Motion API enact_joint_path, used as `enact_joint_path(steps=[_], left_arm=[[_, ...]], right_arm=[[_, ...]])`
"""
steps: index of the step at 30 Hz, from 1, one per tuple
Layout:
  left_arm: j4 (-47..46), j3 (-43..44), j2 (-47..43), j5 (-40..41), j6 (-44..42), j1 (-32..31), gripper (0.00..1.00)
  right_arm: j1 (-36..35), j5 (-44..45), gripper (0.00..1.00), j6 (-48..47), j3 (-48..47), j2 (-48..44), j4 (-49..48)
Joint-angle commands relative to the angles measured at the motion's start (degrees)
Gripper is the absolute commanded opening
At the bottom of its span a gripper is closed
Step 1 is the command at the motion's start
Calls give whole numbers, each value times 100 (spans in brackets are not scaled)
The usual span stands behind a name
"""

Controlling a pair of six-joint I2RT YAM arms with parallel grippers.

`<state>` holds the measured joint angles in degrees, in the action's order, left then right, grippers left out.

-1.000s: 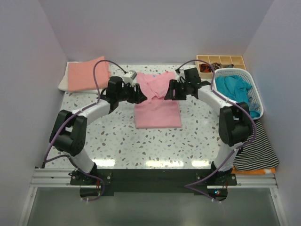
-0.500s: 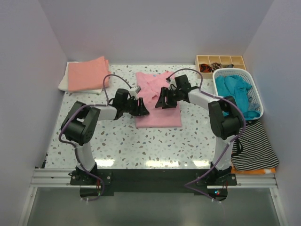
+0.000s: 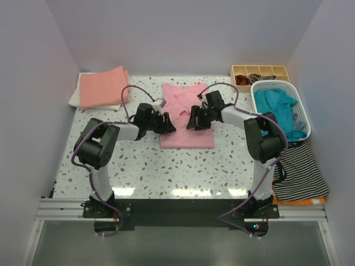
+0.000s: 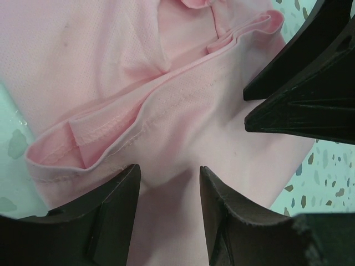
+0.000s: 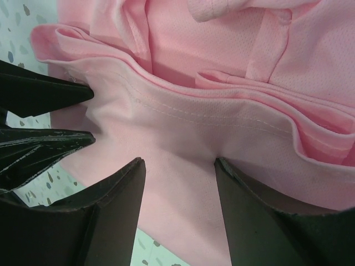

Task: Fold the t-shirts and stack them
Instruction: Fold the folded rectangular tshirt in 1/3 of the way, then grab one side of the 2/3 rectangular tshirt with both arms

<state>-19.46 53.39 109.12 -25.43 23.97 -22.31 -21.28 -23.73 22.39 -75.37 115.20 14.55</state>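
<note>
- Both arms have drawn in over the last second: the left gripper [image 3: 168, 123] and right gripper [image 3: 192, 121] now sit closer together and nearer the bases, low over the middle of the light pink t-shirt [image 3: 186, 136].
- That tee lies at the centre of the speckled table [image 3: 150, 166], partly folded into a narrow rectangle. Its near half is flat and smooth, while its far half is rumpled, with loose flaps toward the back wall.
- In the left wrist view the jaws stand apart, one on either side of a soft swell of pink cloth. A stitched hem curls in layers just beyond (nothing looks clamped).
- In the right wrist view the jaws are parted rather wider and set down on the fabric. A doubled hem runs across ahead of them, and the left gripper's black tips show at the left edge.
- A salmon-orange t-shirt [image 3: 102, 87] lies folded in the far left corner, on top of a white t-shirt [image 3: 74, 100] whose edge peeks out.
- A teal t-shirt [image 3: 277, 104] lies crumpled in the white laundry basket [image 3: 272, 83] at the right.
</note>
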Motion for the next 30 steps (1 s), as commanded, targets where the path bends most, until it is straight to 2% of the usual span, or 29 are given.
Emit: enact_joint_path(steps=[1, 4, 7, 10, 13, 16, 19, 25, 30], left_arm=[[136, -232, -92, 416, -366, 16, 52], [-13, -267, -233, 250, -349, 7, 53], [-137, -241, -530, 188, -349, -19, 54], [-181, -232, -969, 283, -322, -28, 56], [82, -214, -1409, 608, -314, -28, 59], [425, -319, -1726, 846, -296, -28, 63], [540, -784, -2043, 1013, -138, -20, 68], [303, -1927, -2667, 1075, 231, 16, 69], [66, -2420, -2835, 970, 468, 33, 69]], right_arm=[[45, 694, 58, -402, 93, -128, 189], [53, 309, 58, -490, 259, -532, -118], [45, 315, 59, -508, 339, -1024, -233], [54, 657, 60, -534, 357, -1472, -41], [71, 1343, 60, -517, 374, -1684, 381], [185, 1607, 61, -430, 610, -1781, 558], [387, 1424, 61, -263, 978, -1834, 594], [950, 475, 61, -112, 1981, -2177, 137], [1082, 123, 61, -139, 2229, -2273, 92]])
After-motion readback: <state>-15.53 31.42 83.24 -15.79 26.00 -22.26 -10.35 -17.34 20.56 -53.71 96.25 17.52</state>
